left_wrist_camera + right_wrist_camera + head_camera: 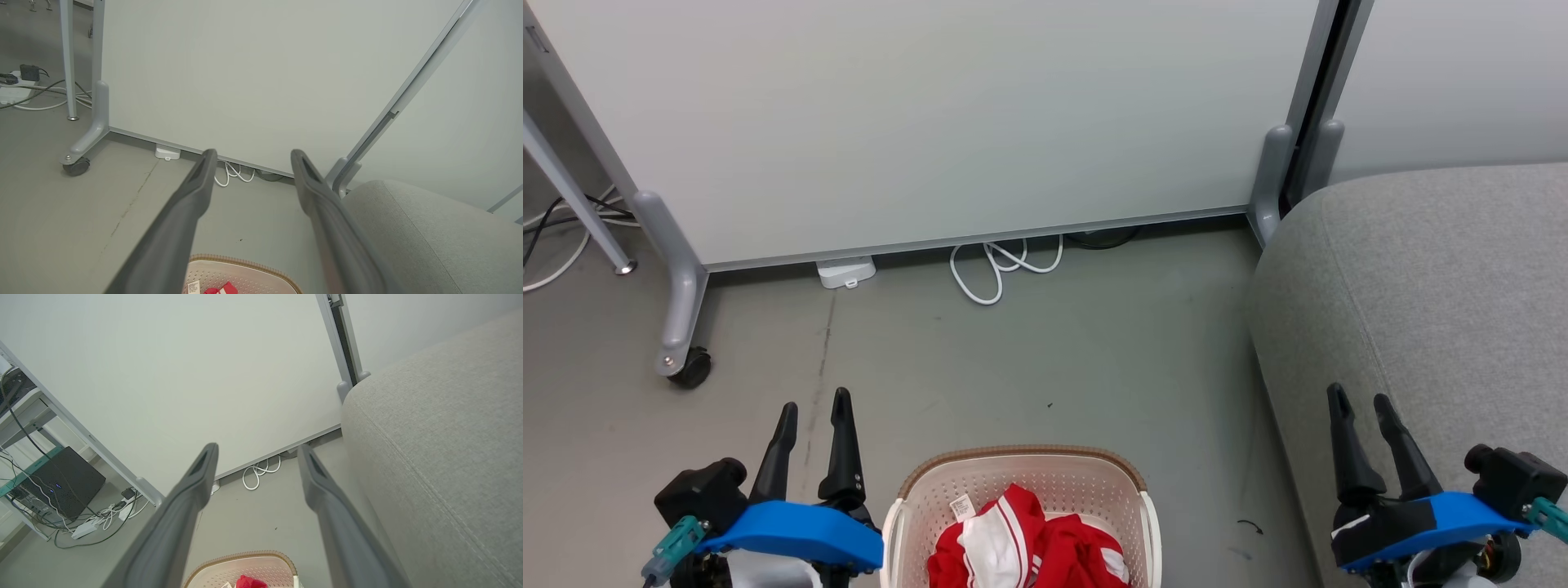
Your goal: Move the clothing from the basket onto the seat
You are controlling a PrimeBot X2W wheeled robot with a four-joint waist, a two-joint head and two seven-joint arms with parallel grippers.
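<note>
Firstly, the white partition panel (pixel 931 114) stands at the back on the grey floor (pixel 1054 359). The seat (pixel 1437 310), a big light grey cushion, is at the right side. The basket (pixel 1021 461) stands on the floor at the bottom middle, between the two grippers. The clothing (pixel 1045 547), red with white parts, lies inside the basket. The left gripper (pixel 814 403), just beside the basket, has its fingers apart and holds nothing. The right gripper (pixel 1357 396), over the edge of the seat, is also spread and empty. A white cable (pixel 1005 265) lies looped under the panel.
</note>
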